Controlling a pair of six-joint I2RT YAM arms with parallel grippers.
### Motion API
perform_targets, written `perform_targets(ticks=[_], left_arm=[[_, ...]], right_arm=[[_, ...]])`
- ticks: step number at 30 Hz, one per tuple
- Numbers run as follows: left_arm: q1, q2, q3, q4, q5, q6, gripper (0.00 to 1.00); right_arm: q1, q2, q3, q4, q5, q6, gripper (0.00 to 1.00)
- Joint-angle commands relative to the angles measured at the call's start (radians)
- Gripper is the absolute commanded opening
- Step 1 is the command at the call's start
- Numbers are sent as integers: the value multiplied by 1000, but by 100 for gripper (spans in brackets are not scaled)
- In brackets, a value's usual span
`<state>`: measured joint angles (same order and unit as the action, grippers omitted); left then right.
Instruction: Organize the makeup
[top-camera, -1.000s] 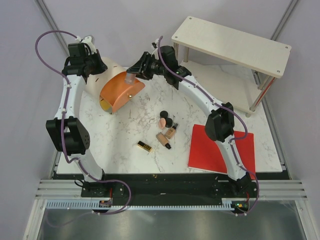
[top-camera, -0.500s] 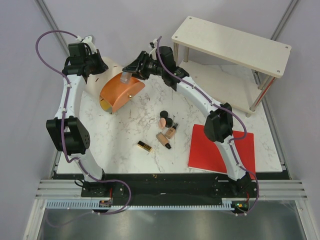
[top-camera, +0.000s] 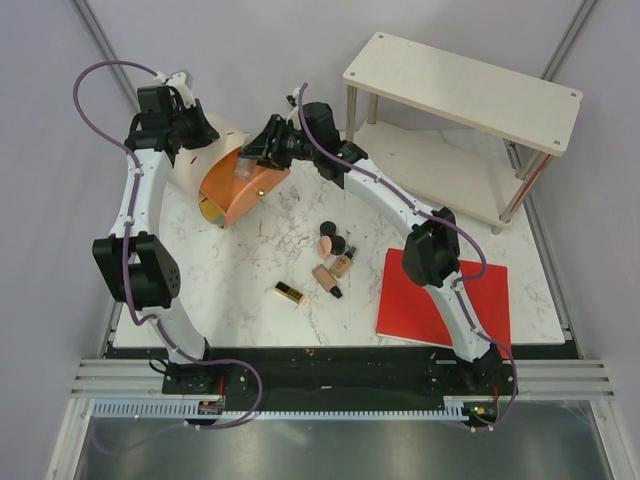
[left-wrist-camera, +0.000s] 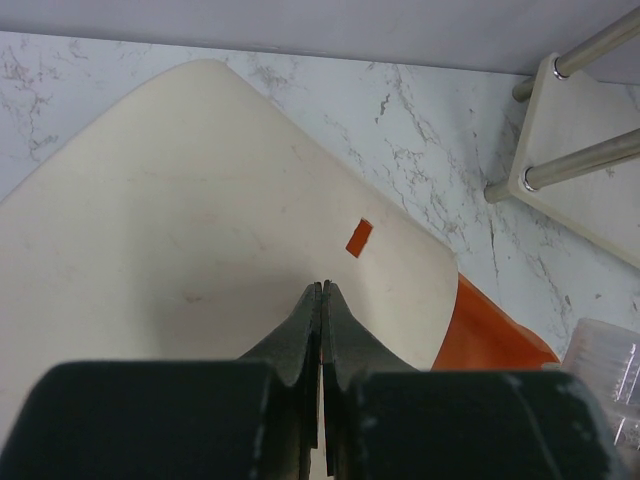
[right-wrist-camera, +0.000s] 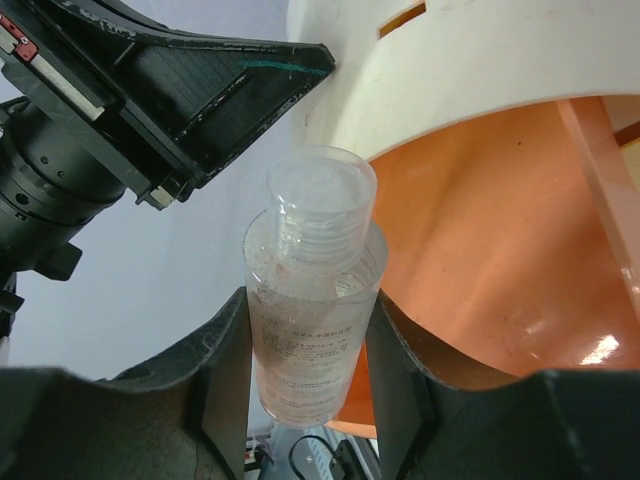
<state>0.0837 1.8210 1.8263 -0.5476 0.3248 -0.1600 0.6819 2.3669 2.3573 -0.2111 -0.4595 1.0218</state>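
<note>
My right gripper (top-camera: 262, 150) is shut on a clear plastic bottle (right-wrist-camera: 310, 290) and holds it at the mouth of the orange case (top-camera: 235, 185), whose orange inside (right-wrist-camera: 500, 260) fills the right wrist view. My left gripper (top-camera: 185, 125) is shut on nothing, its tips at the outside of the case's cream lid (left-wrist-camera: 200, 220). On the table lie a peach puff (top-camera: 326, 244), two black compacts (top-camera: 328, 229), two beige foundation tubes (top-camera: 343, 263) and a gold-and-black lipstick (top-camera: 289, 292). No gripper is near them.
A flat red sheet (top-camera: 440, 295) lies at the front right. A white two-level shelf (top-camera: 460, 90) with metal legs stands at the back right; its base and legs show in the left wrist view (left-wrist-camera: 580, 160).
My right gripper has moved left with the clear bottle, closer to the case's opening. The left gripper and the lid have stayed put.
</note>
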Motion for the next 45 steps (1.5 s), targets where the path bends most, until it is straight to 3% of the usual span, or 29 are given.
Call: perform_targets(ticks=[1,12,15,19,45], left_arm=[[1,57,-27,-196,0,0,2],[2,58,-24,-196,-6,4,2],[2,60,-24,-196,-9,5,2],[4,60,-25,-195,-15,10,2],[10,66,-15,-198,-10,8,2]], right_arm=[[-1,3,28,9,48,-66,28],[1,22,37,6,84,-111,46],[1,28,39,7,75,-111,58],[1,44,45,10,64,-112,62],[-25,-15,46,33,159,-186,67]])
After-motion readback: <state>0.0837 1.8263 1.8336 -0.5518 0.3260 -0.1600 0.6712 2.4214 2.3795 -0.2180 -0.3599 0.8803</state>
